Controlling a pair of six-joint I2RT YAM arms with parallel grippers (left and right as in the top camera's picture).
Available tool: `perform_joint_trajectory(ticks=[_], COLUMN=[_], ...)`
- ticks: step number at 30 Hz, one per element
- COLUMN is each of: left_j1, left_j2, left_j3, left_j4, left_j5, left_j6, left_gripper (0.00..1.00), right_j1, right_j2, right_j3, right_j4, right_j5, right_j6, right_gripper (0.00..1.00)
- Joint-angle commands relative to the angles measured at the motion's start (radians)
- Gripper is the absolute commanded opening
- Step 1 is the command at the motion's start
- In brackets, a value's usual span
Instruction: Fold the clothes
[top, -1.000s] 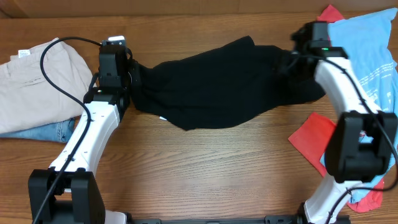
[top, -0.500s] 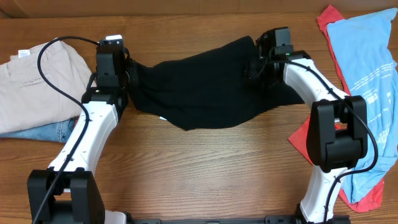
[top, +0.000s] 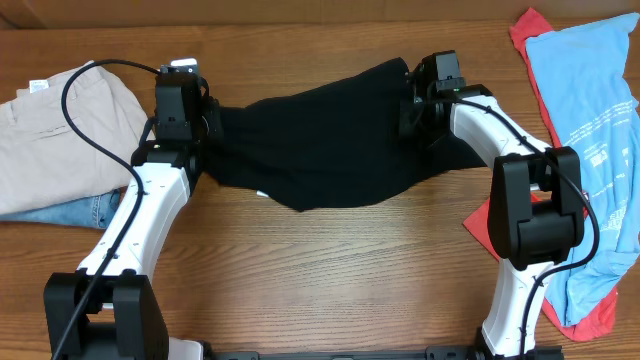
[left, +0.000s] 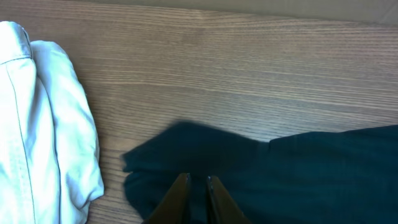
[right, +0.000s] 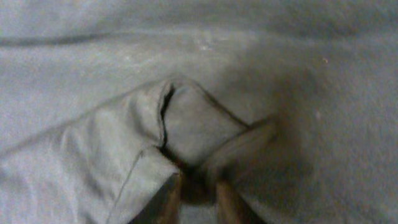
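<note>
A black garment (top: 320, 145) lies spread across the middle of the wooden table. My left gripper (top: 205, 125) is at its left end, shut on a pinch of the dark cloth; the left wrist view shows the narrow fingers (left: 198, 182) closed over the black garment (left: 298, 168). My right gripper (top: 410, 108) is over the garment's upper right part. In the right wrist view its fingers (right: 199, 186) are shut on a bunched fold of the garment (right: 186, 124), which fills that view.
A beige garment (top: 55, 130) lies folded at the far left on top of blue jeans (top: 75, 212); it shows white in the left wrist view (left: 43, 124). A light-blue shirt (top: 590, 110) and red cloth (top: 500, 220) lie at the right edge.
My right gripper has moved left from the garment's right end to over its upper right part. The left gripper has hardly moved.
</note>
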Motion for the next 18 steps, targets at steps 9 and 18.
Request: perform_joint_trajectory(ticks=[9, 18], left_j1=[0.007, 0.003], left_j2=[-0.004, -0.006], left_j3=[0.009, 0.009], left_j4=[0.002, -0.126], left_j5=[-0.017, 0.172], left_j6=[0.023, 0.017], left_gripper=[0.04, 0.04], right_j1=[-0.005, -0.007], right_j2=[-0.065, -0.33], right_j3=[0.058, 0.239], right_j4=[-0.122, -0.599], right_j5=[0.035, 0.096], right_j6=[0.001, 0.011], right_gripper=[0.04, 0.04])
